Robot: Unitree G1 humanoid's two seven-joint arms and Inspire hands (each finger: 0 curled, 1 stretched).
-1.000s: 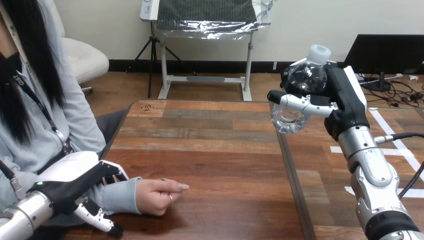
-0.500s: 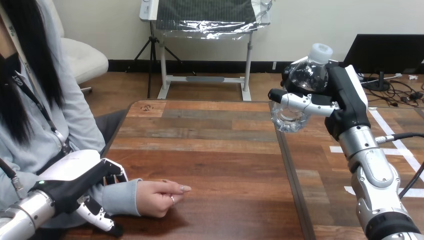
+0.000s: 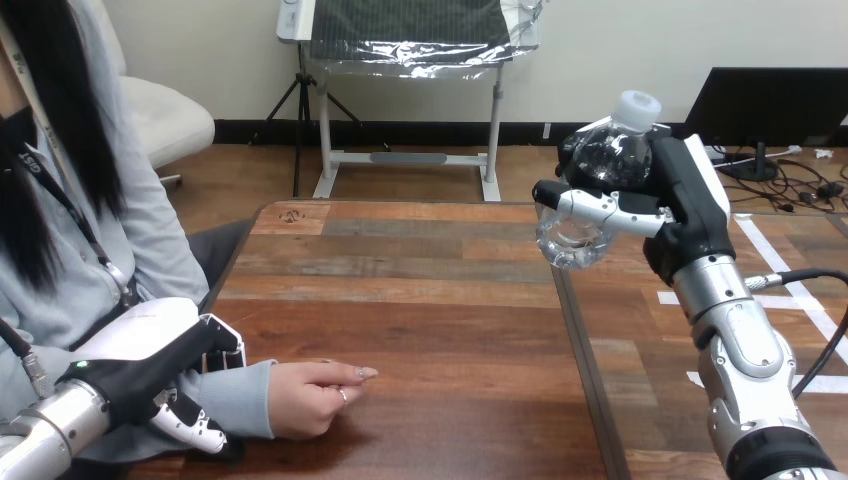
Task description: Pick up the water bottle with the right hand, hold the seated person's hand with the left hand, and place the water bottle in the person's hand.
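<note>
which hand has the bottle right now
The robot's right hand, raised at the view's right, curled round the water bottle; its left hand and the person's hand hold no bottle.

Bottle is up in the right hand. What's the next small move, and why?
Probably swing the right hand left and down toward the person's hand. It grips the clear plastic water bottle high over the wooden table's far right, well apart from that hand, which rests loosely curled near the left edge. The left hand lies at the sleeved wrist.

Right hand (image 3: 672, 205) grips the water bottle (image 3: 601, 158) above the desk (image 3: 420, 290); left hand (image 3: 140, 375) touches the person's sleeve (image 3: 240, 395) near the desk's left edge.
</note>
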